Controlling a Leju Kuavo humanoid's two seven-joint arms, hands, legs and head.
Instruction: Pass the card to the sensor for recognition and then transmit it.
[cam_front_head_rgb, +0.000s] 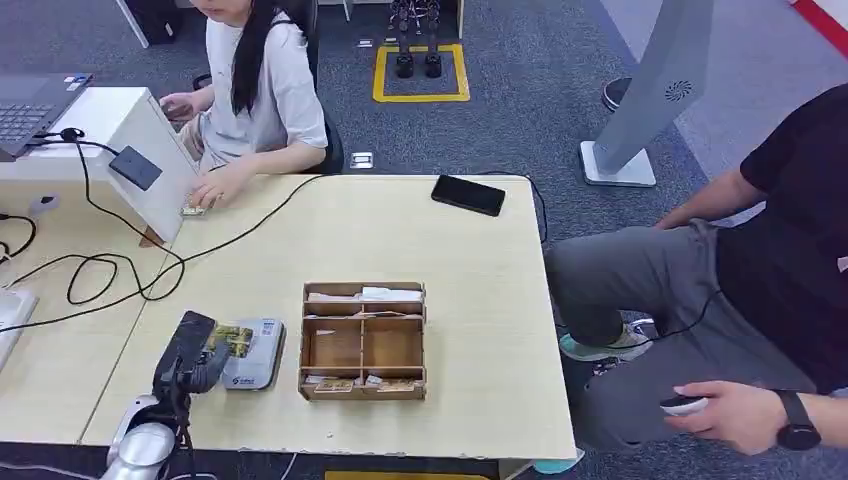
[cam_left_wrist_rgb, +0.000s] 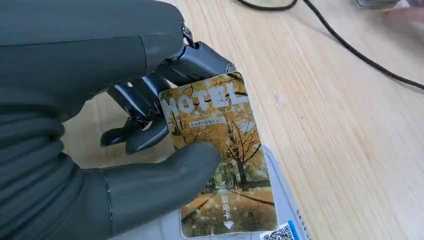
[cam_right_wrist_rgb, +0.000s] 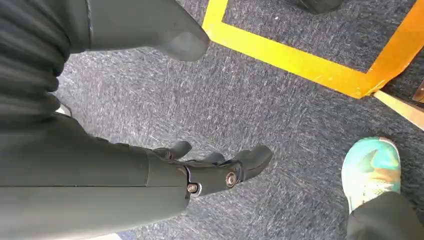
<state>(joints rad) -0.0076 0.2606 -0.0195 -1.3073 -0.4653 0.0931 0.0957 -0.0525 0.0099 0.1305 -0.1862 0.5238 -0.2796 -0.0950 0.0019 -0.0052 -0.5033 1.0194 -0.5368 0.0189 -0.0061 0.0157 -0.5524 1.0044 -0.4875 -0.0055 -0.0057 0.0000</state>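
- card (cam_left_wrist_rgb: 220, 160): golden-yellow autumn trees, white lettering
- sensor (cam_front_head_rgb: 252, 353): pale grey
- table (cam_front_head_rgb: 470, 300): light wood grain
- box (cam_front_head_rgb: 364, 341): brown
- phone (cam_front_head_rgb: 468, 194): black
- floor (cam_right_wrist_rgb: 280, 115): dark grey carpet, yellow tape lines

The left hand (cam_left_wrist_rgb: 125, 150) covers one edge of the card (cam_left_wrist_rgb: 220, 155), and the card hides part of the reader (cam_left_wrist_rgb: 287, 227) beneath it. Small items in the wooden tray (cam_front_head_rgb: 363, 342) beside the reader are too small to identify.
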